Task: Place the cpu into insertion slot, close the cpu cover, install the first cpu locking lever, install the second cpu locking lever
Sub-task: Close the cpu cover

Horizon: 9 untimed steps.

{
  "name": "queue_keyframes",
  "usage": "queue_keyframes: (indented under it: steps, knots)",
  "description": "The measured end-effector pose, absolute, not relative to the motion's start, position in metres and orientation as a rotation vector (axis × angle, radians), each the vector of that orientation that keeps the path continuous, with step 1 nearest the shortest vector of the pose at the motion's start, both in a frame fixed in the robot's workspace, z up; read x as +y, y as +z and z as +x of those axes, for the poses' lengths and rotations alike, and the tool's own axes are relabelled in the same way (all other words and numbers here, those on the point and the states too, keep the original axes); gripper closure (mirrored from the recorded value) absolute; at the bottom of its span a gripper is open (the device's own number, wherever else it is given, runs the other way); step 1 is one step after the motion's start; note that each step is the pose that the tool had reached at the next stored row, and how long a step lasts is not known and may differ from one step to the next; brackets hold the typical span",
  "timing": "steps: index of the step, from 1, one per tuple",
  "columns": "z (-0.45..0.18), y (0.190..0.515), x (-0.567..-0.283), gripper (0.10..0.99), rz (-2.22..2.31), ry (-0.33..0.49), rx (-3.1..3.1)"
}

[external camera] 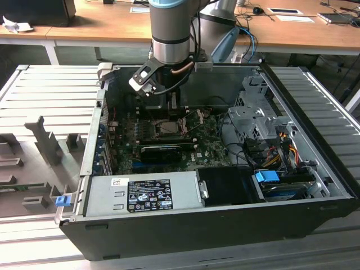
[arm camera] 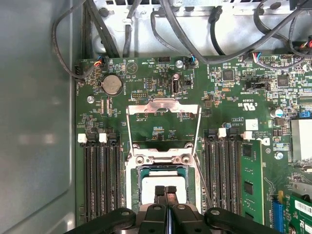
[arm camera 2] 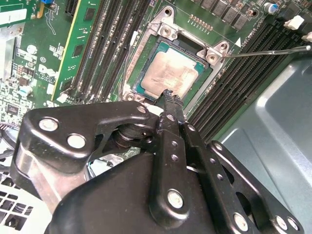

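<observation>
Hovering low over the socket (arm camera 2: 167, 30), gripper (arm camera 2: 168, 95) has its fingers pressed together with nothing between them. The tips sit at the cpu's (arm camera 2: 170, 73) near edge; touching or just above, I cannot tell. The cpu lies flat and square in the socket, so placement looks done. In the first wrist view the cover (arm camera: 163, 106) stands swung back, leaving the chip exposed. A lever (arm camera 2: 268, 50) juts out sideways, unlatched, which is why the cover is free.

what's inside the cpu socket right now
The cpu lies in the socket, pale face up. The shut hand is at one edge of it and covers that part. Whatever lies beneath the chip cannot be seen.
</observation>
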<state>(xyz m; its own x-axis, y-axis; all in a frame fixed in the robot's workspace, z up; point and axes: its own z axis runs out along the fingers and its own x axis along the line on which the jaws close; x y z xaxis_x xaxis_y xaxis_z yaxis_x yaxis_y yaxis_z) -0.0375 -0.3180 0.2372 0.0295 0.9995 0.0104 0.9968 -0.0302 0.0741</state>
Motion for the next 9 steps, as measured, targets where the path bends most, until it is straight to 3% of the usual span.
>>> queue_keyframes:
  steps: [9]
  knots:
    - [-0.0375, 0.2382, -0.318, 0.98, 2.22, 0.091, 2.155]
